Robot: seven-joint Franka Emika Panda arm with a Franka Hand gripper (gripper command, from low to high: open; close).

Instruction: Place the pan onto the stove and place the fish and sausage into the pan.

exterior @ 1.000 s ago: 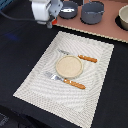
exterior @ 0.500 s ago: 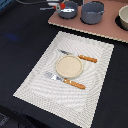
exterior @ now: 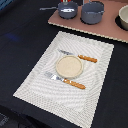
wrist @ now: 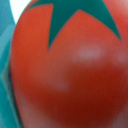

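Note:
The pan point(exterior: 68, 9) is a small blue-grey saucepan standing on the pinkish-brown stove point(exterior: 107, 29) at the far side of the exterior view. Its thin handle point(exterior: 48, 8) points to the exterior view's left. A small red bit that may be the red thing in my gripper shows at the pan's far rim, cut by the frame edge. I cannot make out the fish. My gripper is out of the exterior view. A blurred red rounded thing with a dark green star-shaped top point(wrist: 70, 70) fills the wrist view, and no fingers show there.
A larger grey pot point(exterior: 92, 12) stands on the stove beside the pan. A pale bowl point(exterior: 123, 18) is at the exterior view's right edge. Nearer lies a striped beige placemat point(exterior: 35, 82) with a round plate point(exterior: 68, 65) and orange-handled cutlery point(exterior: 75, 84).
The arm has moved out past the top edge of the exterior view. The pan, pot and placemat have not moved.

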